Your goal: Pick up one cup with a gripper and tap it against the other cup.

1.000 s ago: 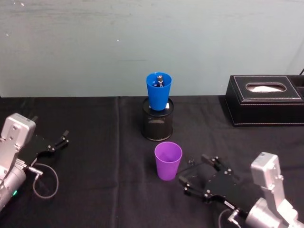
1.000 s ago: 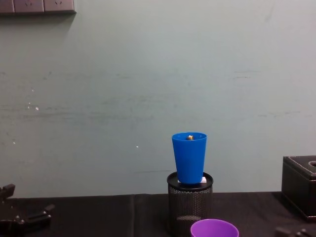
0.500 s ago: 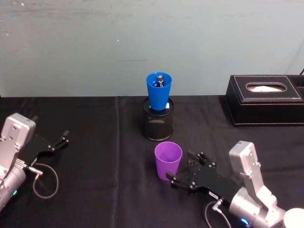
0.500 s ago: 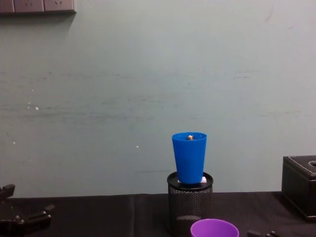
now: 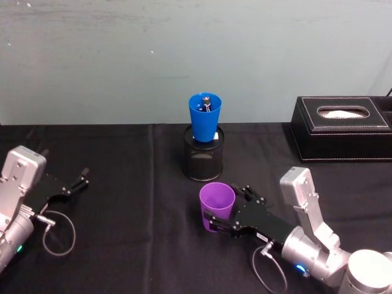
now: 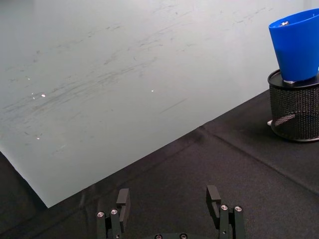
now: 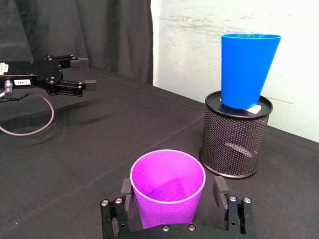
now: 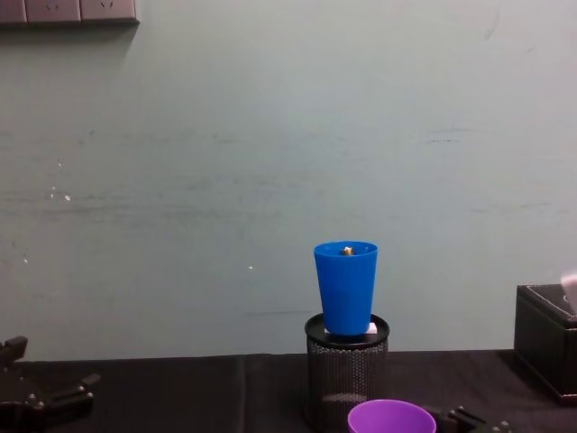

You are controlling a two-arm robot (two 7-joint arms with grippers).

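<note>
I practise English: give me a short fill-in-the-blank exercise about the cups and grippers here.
The purple cup stands between the ___ fingers of the right gripper.
The blue cup, on the mesh pen holder, stands ___ than the purple cup.
The left gripper, far from both cups, holds ___.
Missing words: open; higher; nothing.

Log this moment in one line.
right gripper open around purple cup | blue cup on mesh holder | left gripper parked, open
</note>
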